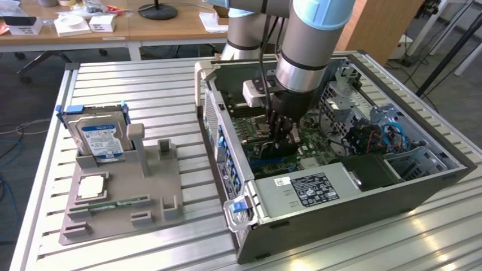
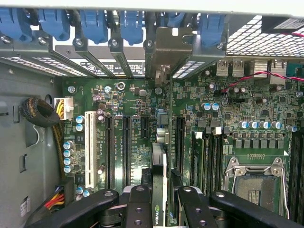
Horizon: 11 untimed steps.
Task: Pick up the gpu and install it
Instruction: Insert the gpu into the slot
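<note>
- Arm's down inside the open PC case [image 1: 421, 186], gripper [image 1: 280, 132] low over the motherboard [image 2: 237, 102].
- Gripper [image 2: 159, 209] fingers [image 2: 137, 204] nearly shut, pinching the gpu [image 2: 160, 183] edge-on – card stands upright so its bottom edge can meet a slot, I'd say.
- Silvery bracket [image 2: 167, 45] sits at the case's rear wall, by the blue clips [image 2: 130, 23].
- Tight room: black slots [image 2: 127, 147] either side, white slot [image 2: 90, 147] further off, CPU socket [image 2: 259, 183] on the other side.
- Case walls box the arm in; PSU [image 1: 312, 189] at the near edge.
- On the bench [image 1: 113, 79], the holder [image 1: 154, 212] has the hard drive [image 1: 100, 138] and RAM stick [image 1: 117, 204]; its gpu posts stand bare.
</note>
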Available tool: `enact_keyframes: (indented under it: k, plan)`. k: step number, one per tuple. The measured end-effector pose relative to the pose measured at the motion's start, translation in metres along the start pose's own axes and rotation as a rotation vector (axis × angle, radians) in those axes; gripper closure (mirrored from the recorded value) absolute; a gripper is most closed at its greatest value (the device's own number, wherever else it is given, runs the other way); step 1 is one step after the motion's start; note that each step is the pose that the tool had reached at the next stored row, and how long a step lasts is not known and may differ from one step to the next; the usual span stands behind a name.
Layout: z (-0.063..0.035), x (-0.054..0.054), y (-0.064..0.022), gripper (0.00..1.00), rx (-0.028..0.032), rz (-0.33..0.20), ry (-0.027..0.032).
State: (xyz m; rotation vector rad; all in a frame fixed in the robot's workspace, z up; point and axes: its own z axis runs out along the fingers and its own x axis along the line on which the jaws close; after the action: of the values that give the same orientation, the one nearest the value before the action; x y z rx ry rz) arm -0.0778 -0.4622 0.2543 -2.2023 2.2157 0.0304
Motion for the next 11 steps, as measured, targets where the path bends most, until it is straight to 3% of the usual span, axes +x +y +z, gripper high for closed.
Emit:
enact_keyframes:
  k: [11]
  plan:
    - [0.0004, 0.0, 0.0, 0.74, 0.0, 0.0, 0.0001]
